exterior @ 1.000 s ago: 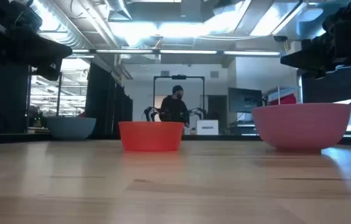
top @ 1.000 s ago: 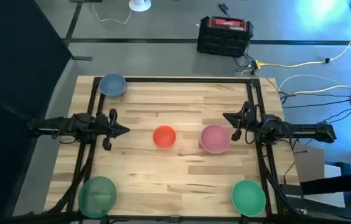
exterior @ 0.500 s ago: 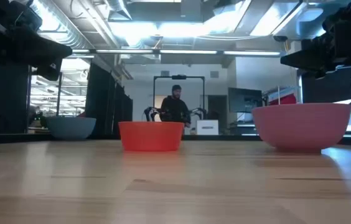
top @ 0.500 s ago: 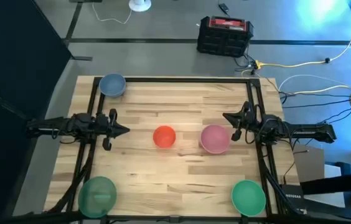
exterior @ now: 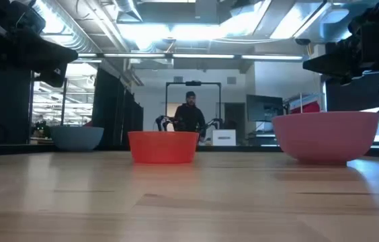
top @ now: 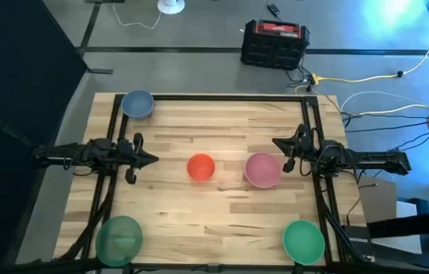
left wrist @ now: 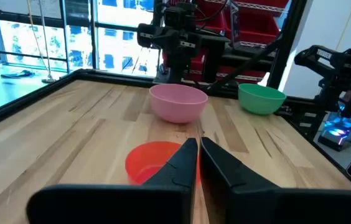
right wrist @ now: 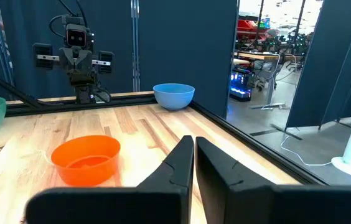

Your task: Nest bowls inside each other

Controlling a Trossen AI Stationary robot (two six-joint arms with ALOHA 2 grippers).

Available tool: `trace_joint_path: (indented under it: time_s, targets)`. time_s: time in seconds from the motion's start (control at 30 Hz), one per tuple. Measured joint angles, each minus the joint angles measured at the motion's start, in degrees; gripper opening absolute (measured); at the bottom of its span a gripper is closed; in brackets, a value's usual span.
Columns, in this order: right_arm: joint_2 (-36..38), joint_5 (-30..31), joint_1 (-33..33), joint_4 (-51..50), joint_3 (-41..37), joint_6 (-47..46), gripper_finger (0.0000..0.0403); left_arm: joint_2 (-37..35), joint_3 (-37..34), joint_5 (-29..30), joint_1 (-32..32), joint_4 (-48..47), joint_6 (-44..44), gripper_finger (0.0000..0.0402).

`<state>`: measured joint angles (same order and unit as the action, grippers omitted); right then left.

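Observation:
Five bowls stand apart, upright on the wooden table. The orange-red bowl point(top: 201, 167) and the pink bowl point(top: 262, 170) sit in the middle. The blue-grey bowl point(top: 137, 104) is at the far left corner, one green bowl point(top: 119, 237) at the near left and another green bowl point(top: 303, 240) at the near right. My left gripper point(top: 154, 159) hovers shut at the left, pointing level toward the orange-red bowl point(left wrist: 154, 160). My right gripper point(top: 277, 143) hovers shut at the right, just beyond the pink bowl. Both hold nothing.
Black frame rails point(top: 112, 152) run along the table's left and right sides under the arms. A black and red case point(top: 274, 43) and cables lie on the floor beyond the far edge. A person point(exterior: 189, 114) stands far off in the room.

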<state>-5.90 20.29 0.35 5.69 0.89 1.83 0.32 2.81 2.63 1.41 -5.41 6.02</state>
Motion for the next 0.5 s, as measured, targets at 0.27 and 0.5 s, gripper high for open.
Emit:
trace_joint_path:
  time_s: [0.27, 0.5]
  targets:
    - [0.0, 0.0, 0.0, 0.0, 0.0, 0.1, 0.0001, 0.0, 0.0, 0.0, 0.0, 0.0, 0.0, 0.0]
    - [0.0, 0.0, 0.0, 0.0, 0.0, 1.0, 0.0001, 0.0, 0.0, 0.0, 0.0, 0.0, 0.0, 0.0]
